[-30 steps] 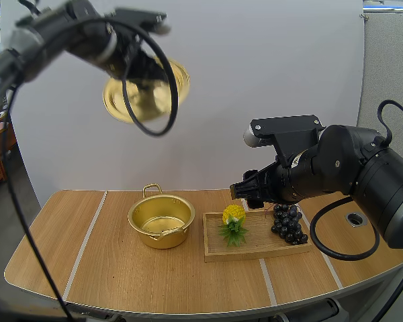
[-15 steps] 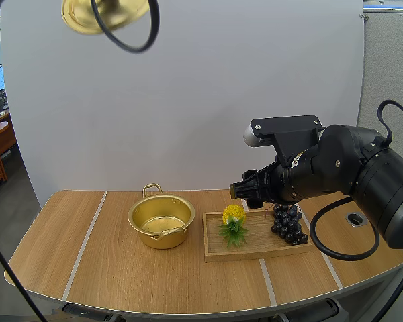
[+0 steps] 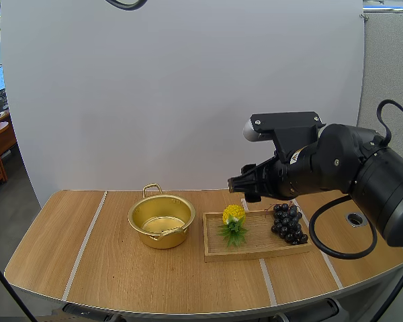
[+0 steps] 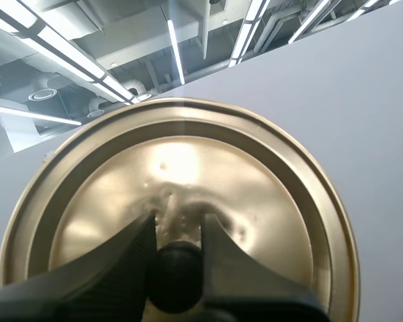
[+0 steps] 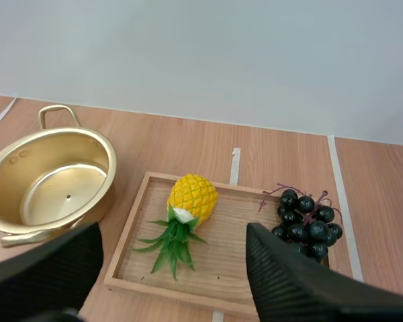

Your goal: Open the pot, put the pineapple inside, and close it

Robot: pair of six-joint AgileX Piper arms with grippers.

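Pot (image 3: 178, 236): open, empty, on table (image 3: 121, 275), just left of tray (image 3: 255, 248).
Pineapple (image 3: 233, 216): lying on tray's left part; grapes (image 3: 288, 223) at its right end.
Lid (image 4: 255, 194): left gripper (image 4: 176, 225) clamped on its black knob (image 4: 174, 275).
Right gripper (image 5: 173, 231): fingers spread wide, hovering above pineapple, holding nothing.
Label (image 3: 297, 159) on right arm: seemingly printed, too small to read.
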